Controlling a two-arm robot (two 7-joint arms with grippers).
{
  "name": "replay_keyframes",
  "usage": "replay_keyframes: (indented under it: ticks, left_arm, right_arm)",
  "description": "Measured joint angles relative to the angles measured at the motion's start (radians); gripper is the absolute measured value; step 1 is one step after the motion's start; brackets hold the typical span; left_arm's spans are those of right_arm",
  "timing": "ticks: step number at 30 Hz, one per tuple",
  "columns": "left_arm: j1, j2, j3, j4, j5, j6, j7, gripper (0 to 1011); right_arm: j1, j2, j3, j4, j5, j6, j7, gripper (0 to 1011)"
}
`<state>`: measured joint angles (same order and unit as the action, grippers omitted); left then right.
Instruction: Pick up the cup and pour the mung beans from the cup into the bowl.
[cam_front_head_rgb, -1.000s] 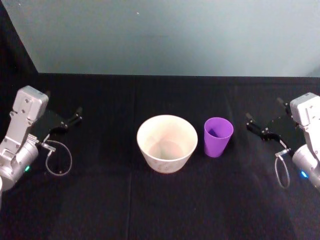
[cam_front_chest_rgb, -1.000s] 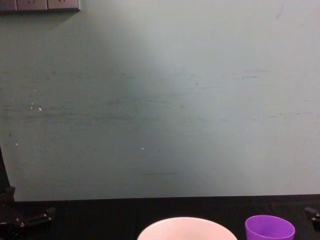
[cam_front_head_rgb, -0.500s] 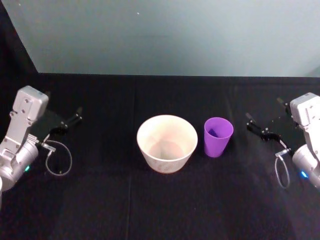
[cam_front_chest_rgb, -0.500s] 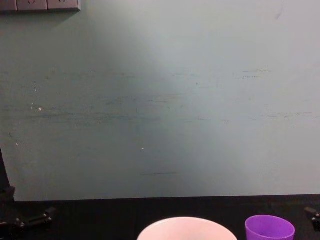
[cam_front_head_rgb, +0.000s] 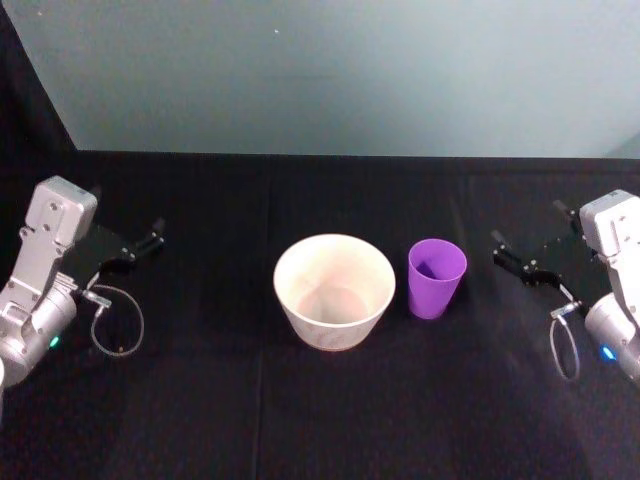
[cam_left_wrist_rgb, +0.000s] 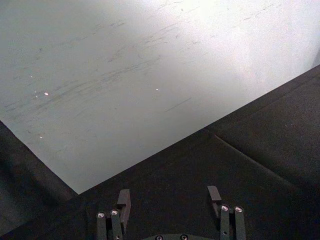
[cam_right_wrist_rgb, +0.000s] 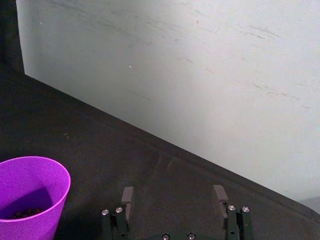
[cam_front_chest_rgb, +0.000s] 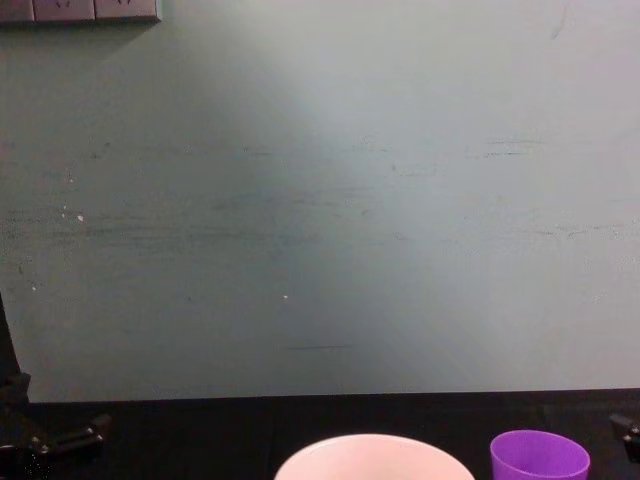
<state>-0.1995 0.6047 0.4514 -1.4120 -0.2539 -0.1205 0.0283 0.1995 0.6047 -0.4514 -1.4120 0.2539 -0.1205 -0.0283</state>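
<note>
Step in hand: the approach to the cup, judged; no grasp made, no pour begun.

Layout, head view. The bowl (cam_front_head_rgb: 283, 290) stands upright near the middle of the black table (cam_front_head_rgb: 320, 420). The cup (cam_front_head_rgb: 437, 277) stands upright at the bowl's 3 o'clock, just beside it with a narrow gap, not touching. The right wrist view shows dark beans (cam_right_wrist_rgb: 22, 214) low inside the cup. The bowl's inside looks pale, with no beans discernible.

Right tool (cam_right_wrist_rgb: 173, 191): at the cup's 3 o'clock, apart from it, fingers spread wide with nothing between them. It points toward the cup side of the table.

Left tool (cam_left_wrist_rgb: 168, 192): at the bowl's 9 o'clock, well apart, fingers likewise spread and empty. It looks parked.

Next move, judged:
- The right tool is the nearer one and the likely one to take the cup.
- It needs to travel toward 9 o'clock until its fingers straddle the cup's wall, then close on it.
- The cup tapers to a narrow base, so a grip higher on the wall should hold better.
- Lift, carry over the bowl's rim, then tip toward 9 o'clock.
- Risk: the cup is light and close to the bowl, so a nudge on approach could push it against the bowl or topple it.

Count: one cup, one bowl, two tools.
</note>
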Motion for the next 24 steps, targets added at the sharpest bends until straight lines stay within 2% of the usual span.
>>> replay_keyframes:
  ticks: [11, 18, 24]
  left_arm:
    - [0.000, 0.000, 0.000, 0.000, 0.000, 0.000, 0.000, 1000]
    - [0.000, 0.000, 0.000, 0.000, 0.000, 0.000, 0.000, 1000]
    - [0.000, 0.000, 0.000, 0.000, 0.000, 0.000, 0.000, 1000]
  right_arm:
    - [-0.011, 0.004, 0.009, -0.009, 0.007, -0.010, 0.007, 1003]
    - [-0.105, 0.053, 0.066, -0.098, 0.048, -0.052, 0.053, 1003]
    - [-0.175, 0.082, 0.095, -0.141, 0.052, -0.099, 0.077, 1003]
